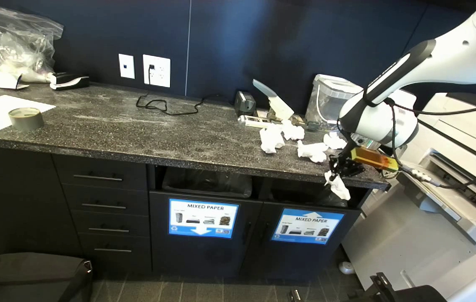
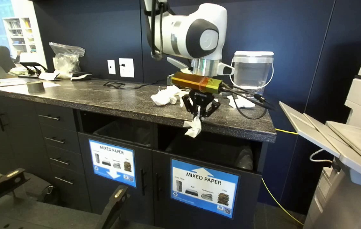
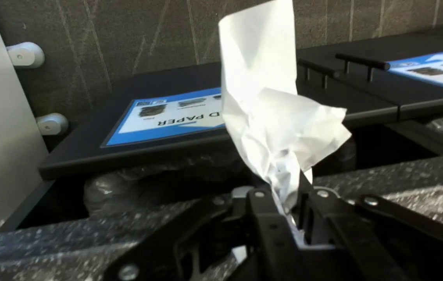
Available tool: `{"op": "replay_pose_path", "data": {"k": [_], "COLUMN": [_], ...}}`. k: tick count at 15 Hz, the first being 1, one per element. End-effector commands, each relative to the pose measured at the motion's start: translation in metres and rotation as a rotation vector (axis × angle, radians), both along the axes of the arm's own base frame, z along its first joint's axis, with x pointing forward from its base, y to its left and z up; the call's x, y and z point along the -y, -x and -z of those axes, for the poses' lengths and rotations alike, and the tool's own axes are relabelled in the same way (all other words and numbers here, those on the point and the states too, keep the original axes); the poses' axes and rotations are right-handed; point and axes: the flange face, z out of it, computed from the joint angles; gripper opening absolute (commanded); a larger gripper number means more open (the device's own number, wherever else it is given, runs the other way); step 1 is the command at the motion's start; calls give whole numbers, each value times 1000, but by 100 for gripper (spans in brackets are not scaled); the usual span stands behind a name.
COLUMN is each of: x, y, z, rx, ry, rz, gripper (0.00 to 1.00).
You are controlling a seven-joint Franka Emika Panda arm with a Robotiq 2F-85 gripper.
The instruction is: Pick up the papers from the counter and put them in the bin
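In the wrist view the paper [image 3: 259,89] points lengthwise toward twelve o'clock, pinched in the gripper [image 3: 290,198]; in an exterior view the arm [image 1: 458,58] slants down from two.

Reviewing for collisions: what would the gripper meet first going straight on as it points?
Past its held paper scrap, the gripper may first meet the counter's front edge; if it clears that, the open bin lies below. Depth is unclear.
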Motion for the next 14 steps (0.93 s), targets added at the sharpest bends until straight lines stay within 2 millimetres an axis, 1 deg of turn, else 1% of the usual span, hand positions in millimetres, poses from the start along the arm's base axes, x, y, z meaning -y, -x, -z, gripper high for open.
{"op": "replay_pose_path", "data": {"k": [1, 3, 7, 10, 14], "x": [-44, -66, -97, -104, -99], "y": [53, 67, 84, 86, 84], "z": [9, 27, 68, 100, 140], "rx": [48, 69, 152, 228, 351], "ry": [-9, -2, 75, 126, 203], "rz": [-35, -63, -116, -130, -103], "gripper": [13, 13, 14, 14, 14]}}
